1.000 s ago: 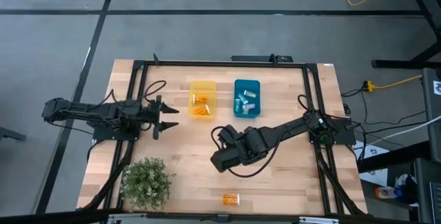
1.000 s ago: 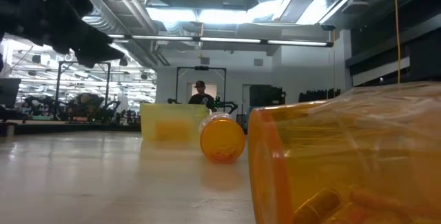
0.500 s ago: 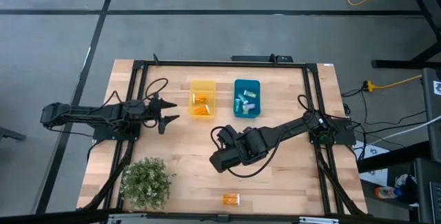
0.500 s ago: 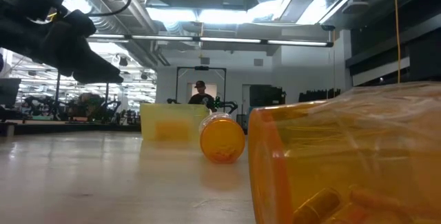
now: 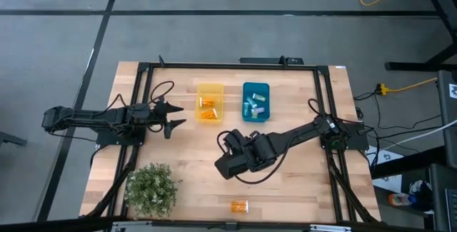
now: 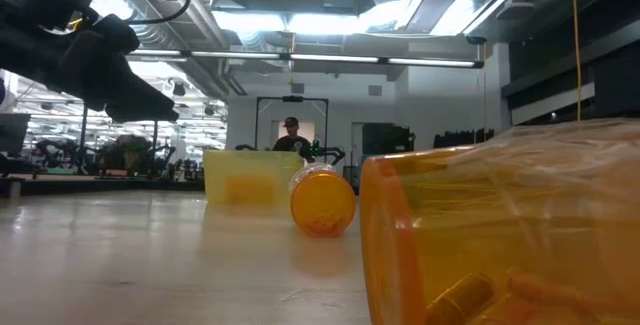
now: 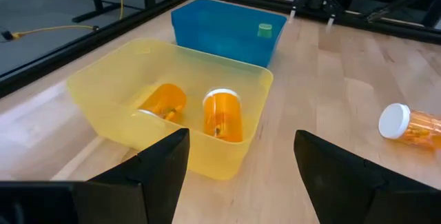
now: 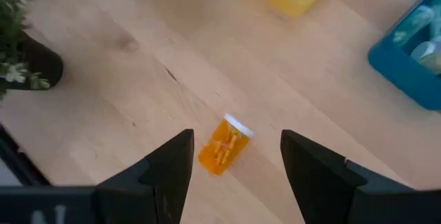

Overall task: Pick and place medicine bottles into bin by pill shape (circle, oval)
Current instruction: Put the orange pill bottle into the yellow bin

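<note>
An orange bottle (image 8: 224, 145) with a white cap lies on its side on the table right below my right gripper (image 8: 236, 134), which is open above it without touching. My right arm hides this bottle in the high view; it also shows in the left wrist view (image 7: 408, 123). A second orange bottle (image 5: 239, 205) lies on its side near the table's near edge, close in front of the low camera (image 6: 500, 235). My left gripper (image 5: 175, 116) hangs open and empty beside the yellow bin (image 5: 209, 102), which holds two orange bottles (image 7: 222, 114). The blue bin (image 5: 255, 101) holds several clear bottles.
A potted plant (image 5: 151, 189) stands at the near left of the table. The two bins stand side by side at the far middle. A black frame (image 5: 139, 103) runs along the table's sides. The bottle below my right gripper lies between the bins and the near bottle. A person stands far off in the room (image 6: 291, 137).
My left gripper has sunk a little and shifted slightly toward the far edge, then kept still. It stays open.
</note>
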Controlling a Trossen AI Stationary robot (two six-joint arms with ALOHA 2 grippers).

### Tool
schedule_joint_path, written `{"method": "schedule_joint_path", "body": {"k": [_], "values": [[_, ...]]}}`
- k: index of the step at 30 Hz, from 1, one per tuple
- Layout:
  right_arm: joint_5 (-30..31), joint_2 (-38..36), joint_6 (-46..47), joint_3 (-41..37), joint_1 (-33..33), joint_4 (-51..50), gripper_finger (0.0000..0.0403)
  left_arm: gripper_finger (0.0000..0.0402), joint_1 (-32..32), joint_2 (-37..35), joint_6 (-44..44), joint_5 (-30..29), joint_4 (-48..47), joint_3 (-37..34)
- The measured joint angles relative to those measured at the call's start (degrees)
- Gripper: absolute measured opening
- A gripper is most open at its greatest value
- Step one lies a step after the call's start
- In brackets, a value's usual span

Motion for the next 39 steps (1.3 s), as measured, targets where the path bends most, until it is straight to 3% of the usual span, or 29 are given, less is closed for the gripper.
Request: {"method": "schedule_joint_path", "body": {"k": [5, 13, 25, 31, 39], "values": [[-3.9, 0.0, 3.8, -5.9, 1.6, 6.2, 0.0220, 0.0255, 0.0, 0.0, 0.0, 0.0, 0.0, 0.0], [-9.6, 0.1, 28.5, -8.3, 7.4, 8.3, 0.0220, 0.0255, 0.0, 0.0, 0.0, 0.0, 0.0, 0.0], [-23.9, 4.0, 67.7, -8.2, 16.3, 25.3, 0.0220, 0.0255, 0.0, 0.0, 0.0, 0.0, 0.0, 0.0], [-26.1, 9.1, 69.8, -8.3, 16.0, 24.4, 0.0220, 0.0255, 0.0, 0.0, 0.0, 0.0, 0.1, 0.0], [-26.3, 13.3, 64.3, -8.3, 12.2, 22.0, 0.0220, 0.0255, 0.0, 0.0, 0.0, 0.0, 0.2, 0.0]]}}
